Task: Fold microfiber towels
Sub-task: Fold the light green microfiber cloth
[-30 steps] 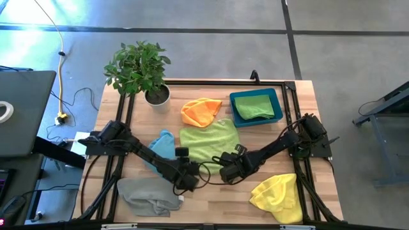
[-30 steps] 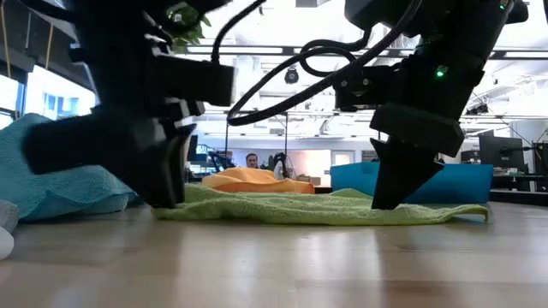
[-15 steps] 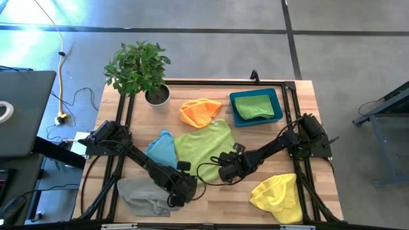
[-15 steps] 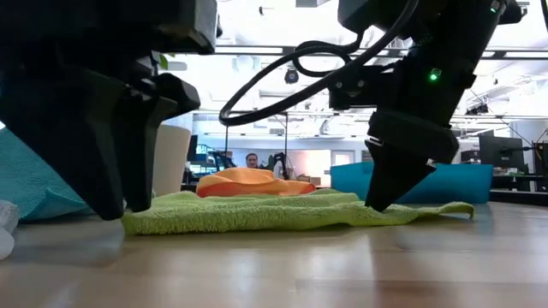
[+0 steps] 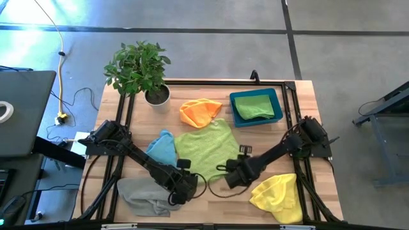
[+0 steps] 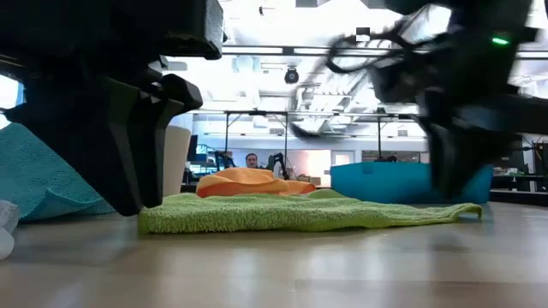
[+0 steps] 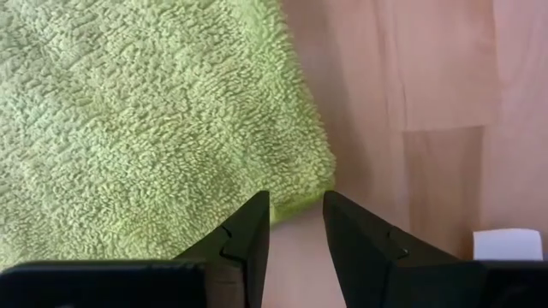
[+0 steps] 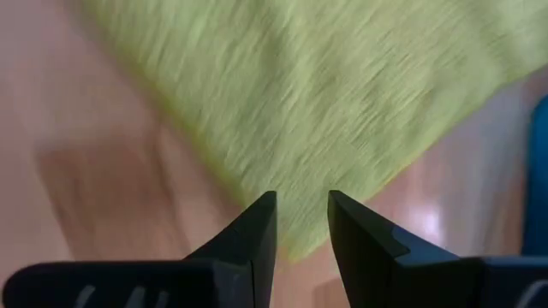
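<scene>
Lime green towel (image 6: 308, 214) flat on table (image 6: 274, 269); left hand (image 6: 141, 184) at its corner; right hand (image 6: 458, 162) blurred, probably lifted.

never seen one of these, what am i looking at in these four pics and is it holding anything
Two dark robot arms work at a wooden table. One picture looks straight down, one looks level across the tabletop, and two come from cameras on the wrists. On the table lie small towels: lime green, light blue, orange, grey and yellow, plus a green one in a blue bin and a potted plant. The left gripper and right gripper stand open at the lime towel's near corners, holding nothing.
</scene>
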Robot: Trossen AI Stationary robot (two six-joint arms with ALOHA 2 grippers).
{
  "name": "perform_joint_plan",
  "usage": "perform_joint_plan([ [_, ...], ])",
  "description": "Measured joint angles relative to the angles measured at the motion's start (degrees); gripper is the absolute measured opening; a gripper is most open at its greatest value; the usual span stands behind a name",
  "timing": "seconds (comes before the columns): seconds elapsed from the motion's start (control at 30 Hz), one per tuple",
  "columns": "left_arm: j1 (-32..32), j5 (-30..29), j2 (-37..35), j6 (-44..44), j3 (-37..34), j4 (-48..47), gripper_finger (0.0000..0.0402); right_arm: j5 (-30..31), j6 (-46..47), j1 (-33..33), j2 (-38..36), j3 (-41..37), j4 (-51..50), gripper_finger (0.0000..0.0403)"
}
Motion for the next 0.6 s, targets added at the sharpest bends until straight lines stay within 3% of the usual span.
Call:
perform_joint_plan([
  [0.13,0.0,0.0,0.0,0.0,0.0,0.0,0.0103,-2.0,-0.8,1.7,0.0,-3.9,0.1,0.0101],
  [0.33,0.0,-1.1,-0.1,0.0,0.0,0.5,0.0103,3.5,-1.2,4.0,-0.3,-7.0,2.2,0.0100],
  [0.6,0.1,-1.5,-0.1,0.0,0.0,0.9,0.0103,6.2,-0.6,4.3,-0.4,-8.3,6.1,0.0100],
])
